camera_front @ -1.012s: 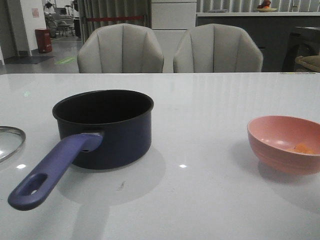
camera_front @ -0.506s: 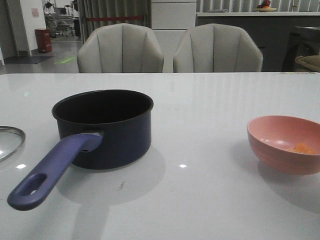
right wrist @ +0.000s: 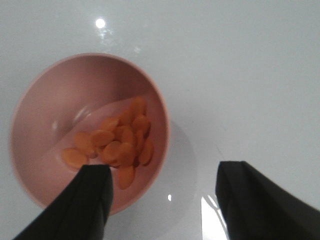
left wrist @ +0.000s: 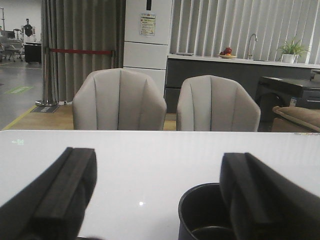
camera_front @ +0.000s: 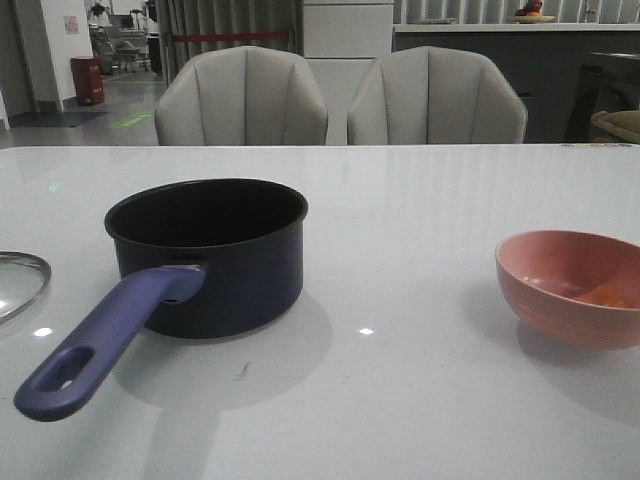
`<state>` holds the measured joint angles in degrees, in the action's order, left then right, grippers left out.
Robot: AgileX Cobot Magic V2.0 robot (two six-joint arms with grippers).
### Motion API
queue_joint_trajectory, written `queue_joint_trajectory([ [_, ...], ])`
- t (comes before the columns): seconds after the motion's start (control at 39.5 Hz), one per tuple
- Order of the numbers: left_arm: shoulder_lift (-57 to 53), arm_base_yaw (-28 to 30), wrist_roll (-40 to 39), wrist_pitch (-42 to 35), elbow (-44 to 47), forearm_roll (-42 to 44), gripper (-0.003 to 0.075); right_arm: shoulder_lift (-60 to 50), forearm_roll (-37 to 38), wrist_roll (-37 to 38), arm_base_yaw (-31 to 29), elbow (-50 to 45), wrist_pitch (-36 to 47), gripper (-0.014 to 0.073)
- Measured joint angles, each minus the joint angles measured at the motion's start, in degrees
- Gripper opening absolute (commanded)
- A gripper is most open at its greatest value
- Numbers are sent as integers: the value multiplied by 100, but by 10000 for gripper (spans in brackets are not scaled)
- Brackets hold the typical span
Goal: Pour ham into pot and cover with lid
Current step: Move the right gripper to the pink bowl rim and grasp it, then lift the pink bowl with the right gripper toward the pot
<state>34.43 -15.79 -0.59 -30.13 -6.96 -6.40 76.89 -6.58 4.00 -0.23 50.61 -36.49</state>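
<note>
The dark navy pot (camera_front: pixel 205 255) stands left of centre on the white table, its purple-blue handle (camera_front: pixel 100 340) pointing toward the front left. Only the rim edge of the glass lid (camera_front: pixel 20 280) shows, at the far left. The orange-pink ham (camera_front: pixel 605 296) lies in a pink bowl (camera_front: pixel 570 290) at the right. Neither gripper shows in the front view. My right gripper (right wrist: pixel 162 200) is open and empty above the bowl's rim (right wrist: pixel 162 125), with the ham (right wrist: pixel 117 142) just below one finger. My left gripper (left wrist: pixel 157 200) is open and empty, with the pot (left wrist: pixel 200 215) beside one finger.
Two grey chairs (camera_front: pixel 240 95) stand behind the table's far edge. The table surface (camera_front: pixel 400 230) between pot and bowl is bare white. The bowl sits close to the right edge of the front view.
</note>
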Motion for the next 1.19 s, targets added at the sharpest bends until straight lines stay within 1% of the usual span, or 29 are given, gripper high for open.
queue_joint_trajectory([
  [0.18, 0, 0, 0, -196, 0, 0, 552, 765, -6, -196, -91, 457, -265, 543],
  [0.58, 0, 0, 0, -263, 0, 0, 551, 1999, -301, -292, -91, 989, -148, 536],
  [0.66, 0, 0, 0, -263, 0, 0, 551, 2152, -311, -360, -91, 1026, -146, 468],
  [0.83, 0, 0, 0, -263, 0, 0, 551, 2390, -415, -400, -91, 1099, -135, 104],
  [0.91, 0, 0, 0, -263, 0, 0, 551, 2452, -491, -400, -91, 1132, -171, 137],
  [0.99, 0, 0, 0, -263, 0, 0, 552, 2452, -544, -400, -91, 1230, -219, 121],
  [1.19, 0, 0, 0, -263, 4, 0, 551, 2253, -626, -774, 69, 1547, -276, 122],
])
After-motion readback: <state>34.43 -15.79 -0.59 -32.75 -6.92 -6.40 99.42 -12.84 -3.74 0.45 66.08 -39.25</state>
